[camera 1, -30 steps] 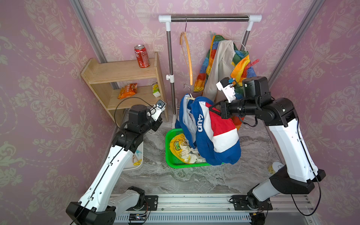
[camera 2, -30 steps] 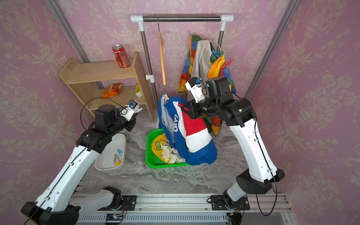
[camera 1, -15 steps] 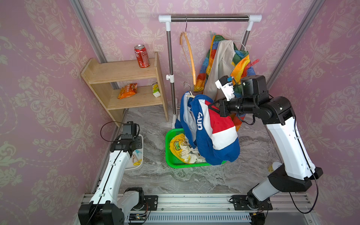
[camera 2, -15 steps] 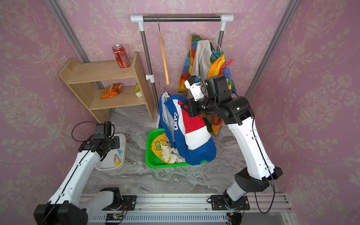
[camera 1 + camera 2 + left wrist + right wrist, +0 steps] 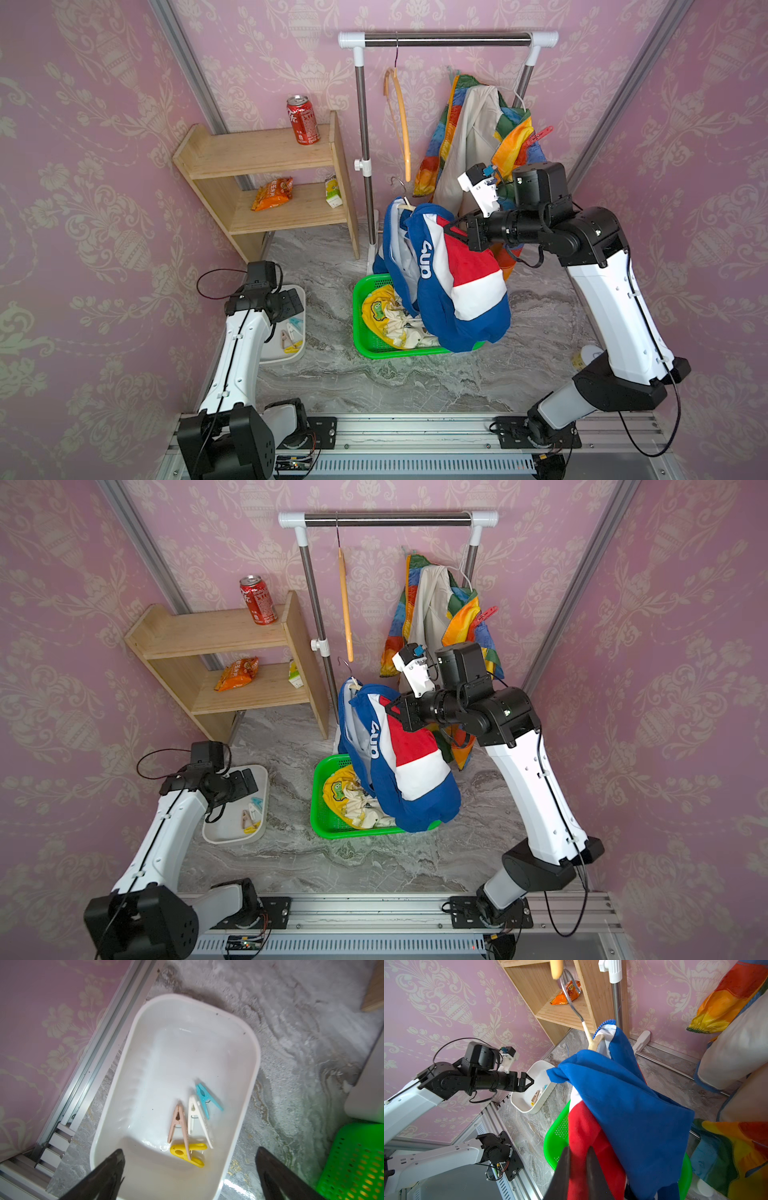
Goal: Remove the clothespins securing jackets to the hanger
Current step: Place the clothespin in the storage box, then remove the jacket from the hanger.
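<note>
Left claw [image 5: 189, 1151] lower, over tray [image 5: 256, 1059]; clothespins [image 5: 204, 1097] distinct wrist-only

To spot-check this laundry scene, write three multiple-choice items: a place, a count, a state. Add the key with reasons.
1. The yellow jacket lies: A in the white tray; B in the green basket; C in the right gripper.
2. Clothespins in the white tray number: A two; B six; C four.
3. The right gripper is: A shut on the blue, red and white jacket; B open; C shut on a clothespin.
Key: B, it is bunched in the basket; C, pink, white, blue and yellow ones lie there; A, its tips pinch the red cloth.
</note>
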